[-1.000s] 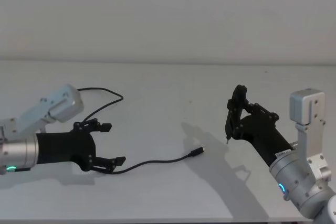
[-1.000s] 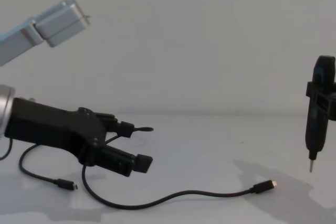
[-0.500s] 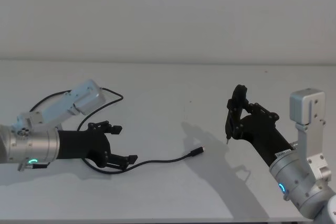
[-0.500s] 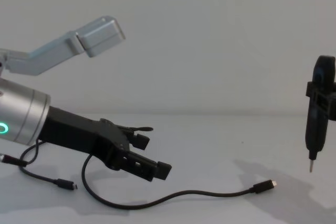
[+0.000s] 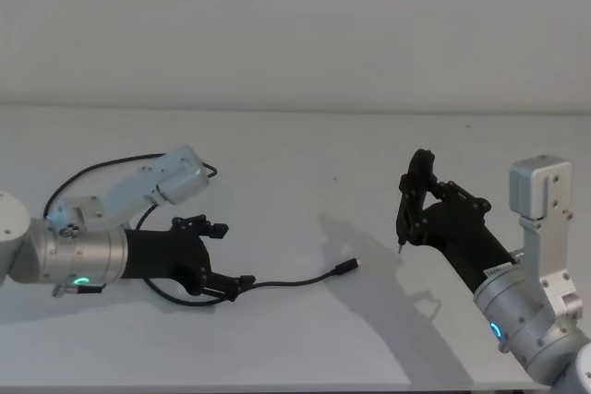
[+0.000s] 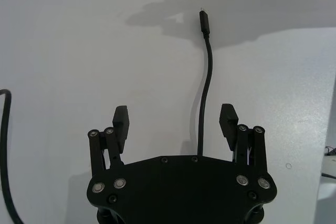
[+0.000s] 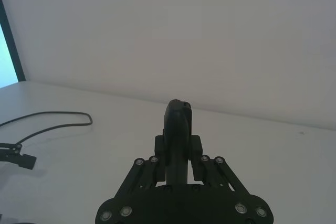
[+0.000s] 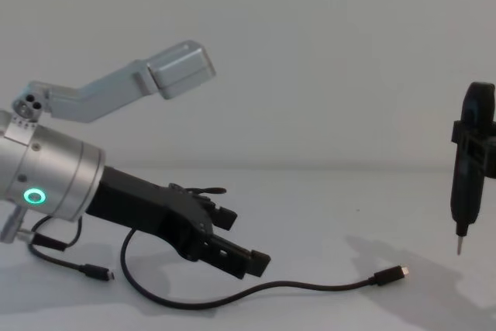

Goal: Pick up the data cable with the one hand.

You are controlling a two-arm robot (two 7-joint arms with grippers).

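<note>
While my right gripper (image 5: 425, 195) idles at right pinching its slim black pen-like tool (image 5: 404, 220), my left gripper (image 5: 231, 254) spreads its fingers astride the thin black data cable (image 5: 286, 281), running lengthwise between them at lower centre.

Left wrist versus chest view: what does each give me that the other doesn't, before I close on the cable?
Left wrist view: the data cable lines up between the open jaws of the left gripper, off-centre. Chest view: the cable's second plug at the robot's left, and the right gripper shut on a pen-like tool. Both: the left gripper low over the table, the cable's far plug lying free.
</note>
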